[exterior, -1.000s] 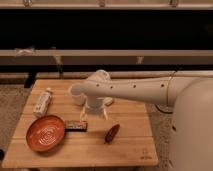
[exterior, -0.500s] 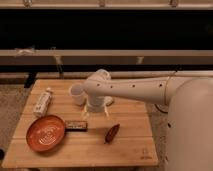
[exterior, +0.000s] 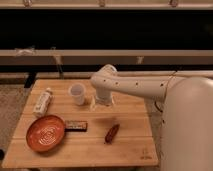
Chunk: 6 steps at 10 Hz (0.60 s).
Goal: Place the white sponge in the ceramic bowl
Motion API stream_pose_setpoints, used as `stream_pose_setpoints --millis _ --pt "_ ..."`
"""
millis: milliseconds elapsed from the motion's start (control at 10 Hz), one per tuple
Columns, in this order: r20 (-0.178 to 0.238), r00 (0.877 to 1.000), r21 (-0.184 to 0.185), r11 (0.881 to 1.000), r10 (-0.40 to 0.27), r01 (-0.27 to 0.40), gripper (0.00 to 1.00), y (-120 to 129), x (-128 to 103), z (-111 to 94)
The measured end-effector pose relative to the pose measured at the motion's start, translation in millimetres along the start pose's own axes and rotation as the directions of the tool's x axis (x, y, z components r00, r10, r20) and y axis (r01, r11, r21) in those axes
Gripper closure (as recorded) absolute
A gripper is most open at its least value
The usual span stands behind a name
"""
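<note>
Over the wooden table [exterior: 130,145], just right of a white cup [exterior: 76,93], the gripper [exterior: 103,104] hangs spread open; the round orange ceramic bowl [exterior: 46,134] sits front-left, a dark rectangular block [exterior: 76,126] touching it; I cannot tell where the white sponge is

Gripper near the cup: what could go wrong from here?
The gripper hangs beside the white cup, so a swing toward the ceramic bowl might topple it. A dark bar lies by the bowl's rim and could be dragged. I can't make out the white sponge, so the grasp is unconfirmed.
</note>
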Motion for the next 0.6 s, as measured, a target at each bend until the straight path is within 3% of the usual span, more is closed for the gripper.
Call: stream_pose_setpoints --millis 300,400,600 --pt "-0.033 0.998 0.009 0.999 -0.047 0.048 0.2 24.0 36.6 5.0" --pt "-0.031 0.997 0.011 0.997 -0.07 0.071 0.2 36.2 53.5 8.8" --pt "-0.006 0.993 0.018 0.993 -0.118 0.118 0.2 37.8 70.2 18.8"
